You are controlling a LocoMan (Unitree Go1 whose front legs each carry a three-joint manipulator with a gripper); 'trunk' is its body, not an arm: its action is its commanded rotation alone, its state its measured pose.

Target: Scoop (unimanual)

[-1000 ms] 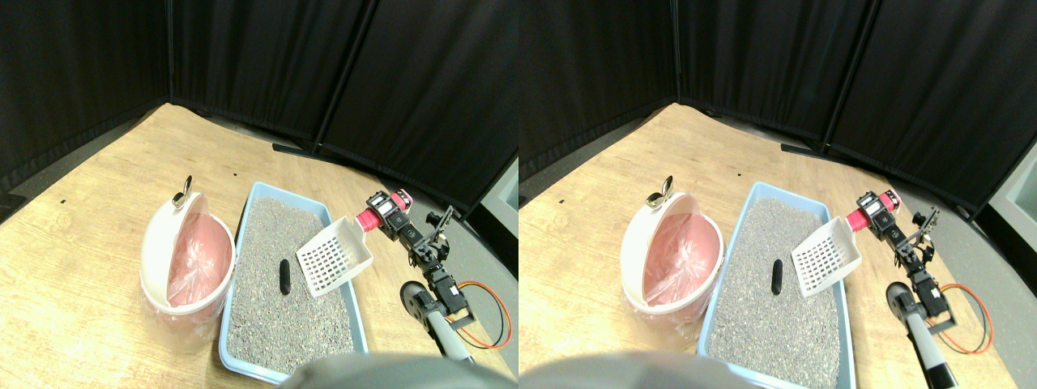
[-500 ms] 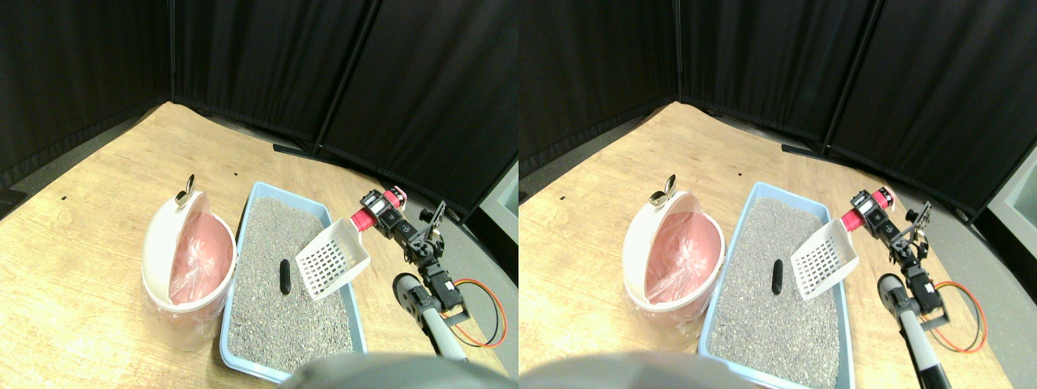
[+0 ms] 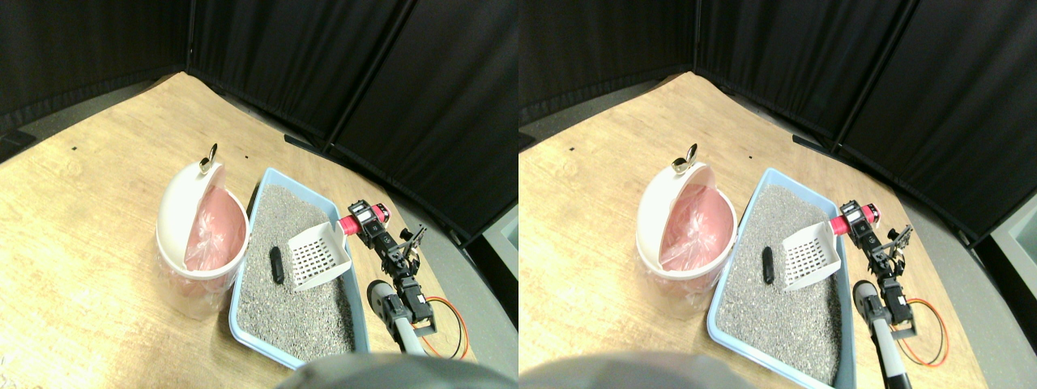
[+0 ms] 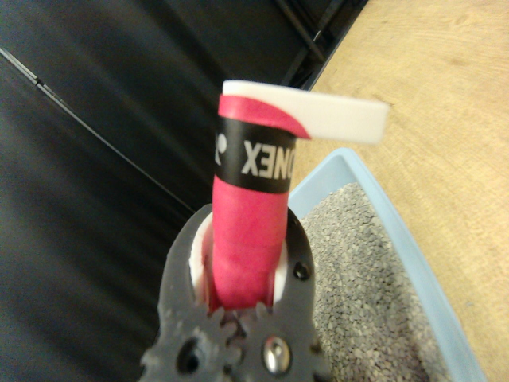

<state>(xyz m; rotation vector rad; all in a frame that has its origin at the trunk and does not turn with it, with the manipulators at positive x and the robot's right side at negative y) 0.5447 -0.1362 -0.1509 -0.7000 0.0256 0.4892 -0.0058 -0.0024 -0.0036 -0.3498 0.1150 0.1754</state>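
— So, what does the scoop look like?

— It is a white slotted plastic litter scoop (image 3: 317, 254) with a grid of small holes in its flat base and raised side walls. Its thick handle is wrapped in pink grip tape (image 4: 248, 239) with a black band. It sits over the right side of the tray, tilted, with its open front edge low near the litter.

— And who holds it?

— The right gripper (image 3: 366, 223) does; in the wrist view its dark jaws pinch the pink handle from both sides.

— What lies around it?

— A small dark oblong lump (image 3: 276, 264) rests on the coarse grey litter (image 3: 283, 304), just beside the scoop's front edge. The litter fills a pale blue rectangular plastic tray (image 3: 243, 274). Next to the tray stands a round white bin (image 3: 174, 223) with a tilted lid and a pink bag liner (image 3: 215, 239). Everything rests on a light wood-grain tabletop (image 3: 81, 243), with black curtain panels (image 3: 324, 57) behind.
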